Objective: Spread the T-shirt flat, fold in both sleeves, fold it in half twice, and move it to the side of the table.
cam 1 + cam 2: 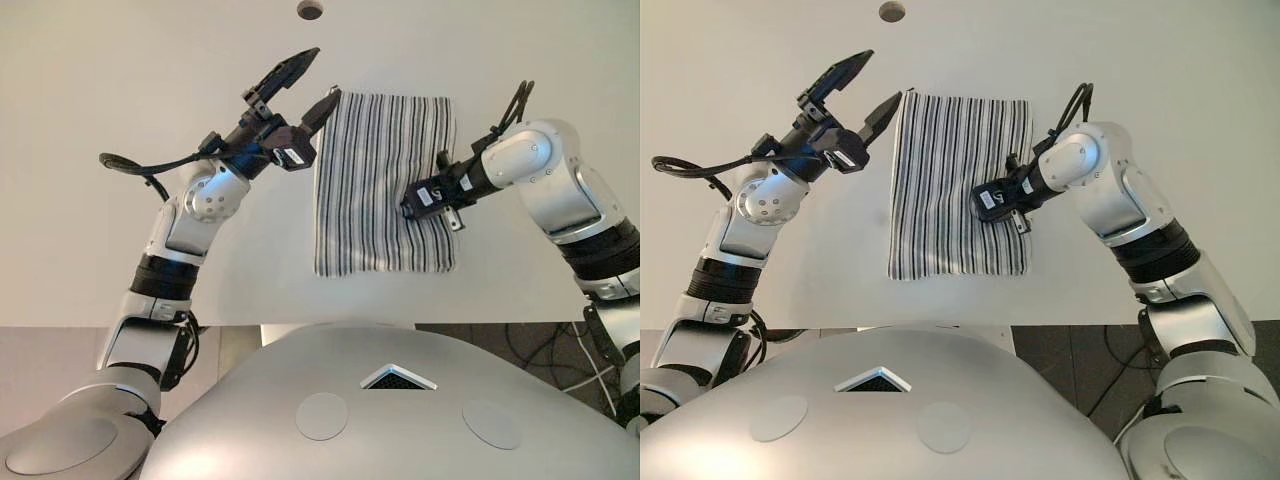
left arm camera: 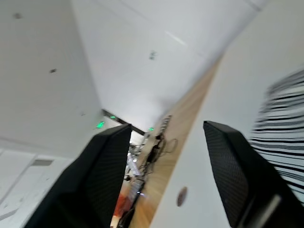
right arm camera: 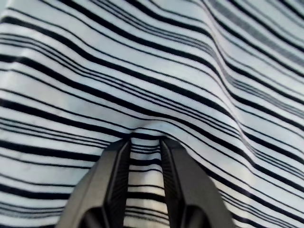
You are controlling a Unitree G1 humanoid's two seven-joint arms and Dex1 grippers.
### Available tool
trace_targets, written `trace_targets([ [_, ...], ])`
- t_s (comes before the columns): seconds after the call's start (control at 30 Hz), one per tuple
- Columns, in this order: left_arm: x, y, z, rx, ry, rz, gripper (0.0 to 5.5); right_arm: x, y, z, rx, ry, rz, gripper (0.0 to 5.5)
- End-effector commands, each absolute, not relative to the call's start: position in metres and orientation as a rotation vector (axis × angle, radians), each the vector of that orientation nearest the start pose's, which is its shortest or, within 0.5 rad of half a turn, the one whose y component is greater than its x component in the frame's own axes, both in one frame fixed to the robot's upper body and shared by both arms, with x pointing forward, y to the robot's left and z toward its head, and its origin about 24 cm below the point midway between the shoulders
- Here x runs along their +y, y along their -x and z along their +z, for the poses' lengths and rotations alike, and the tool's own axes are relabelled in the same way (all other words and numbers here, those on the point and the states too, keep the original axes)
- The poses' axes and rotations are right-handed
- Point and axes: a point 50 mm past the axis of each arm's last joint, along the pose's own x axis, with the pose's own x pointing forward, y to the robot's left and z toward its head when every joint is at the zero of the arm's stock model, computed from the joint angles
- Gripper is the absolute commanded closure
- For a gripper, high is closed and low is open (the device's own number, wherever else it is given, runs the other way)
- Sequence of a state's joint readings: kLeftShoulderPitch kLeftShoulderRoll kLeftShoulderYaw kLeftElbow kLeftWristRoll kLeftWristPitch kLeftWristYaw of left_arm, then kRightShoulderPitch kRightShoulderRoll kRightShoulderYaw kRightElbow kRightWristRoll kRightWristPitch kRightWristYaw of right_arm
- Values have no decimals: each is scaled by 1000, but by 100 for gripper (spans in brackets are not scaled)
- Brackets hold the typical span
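Folded striped T-shirt lies mid-table. The right pincer presses on fabric right of its middle. The left pincer gapes wide by its far-left corner.

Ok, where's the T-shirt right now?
In the eye views the T-shirt lies folded on the table between both arms, the right gripper pressing on it right of its middle.

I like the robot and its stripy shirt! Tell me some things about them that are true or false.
1. The T-shirt has dark and white stripes. True.
2. The left end effector is shut. False: it is wide open, raised beside the T-shirt's far corner.
3. The right end effector touches the T-shirt. True.
4. The T-shirt is crumpled in a ball. False: it lies folded into a flat rectangle on the table.
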State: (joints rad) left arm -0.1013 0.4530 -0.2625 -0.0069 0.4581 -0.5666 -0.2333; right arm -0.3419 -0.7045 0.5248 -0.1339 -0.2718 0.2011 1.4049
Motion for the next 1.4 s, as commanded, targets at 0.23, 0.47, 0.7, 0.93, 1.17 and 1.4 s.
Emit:
trace_targets([
  [0.23,181,-157,46,-375,-1119,-1160,272,-181,-215,108,369,857,1361,434],
  [0.47,189,-104,32,-279,-1104,-1418,272,-214,-192,158,86,532,1001,434],
  [0.7,183,-106,9,-316,-1228,-1470,272,-214,-166,156,94,536,1035,434],
  [0.93,164,-116,-8,-408,-1271,-1486,272,-223,-110,105,401,674,1319,434],
  [1.17,167,-110,-12,-384,-1261,-1547,333,-236,-77,68,564,934,1413,434],
  [1.4,167,-106,-12,-360,-1244,-1569,426,-234,-99,57,477,1066,1324,434],
])
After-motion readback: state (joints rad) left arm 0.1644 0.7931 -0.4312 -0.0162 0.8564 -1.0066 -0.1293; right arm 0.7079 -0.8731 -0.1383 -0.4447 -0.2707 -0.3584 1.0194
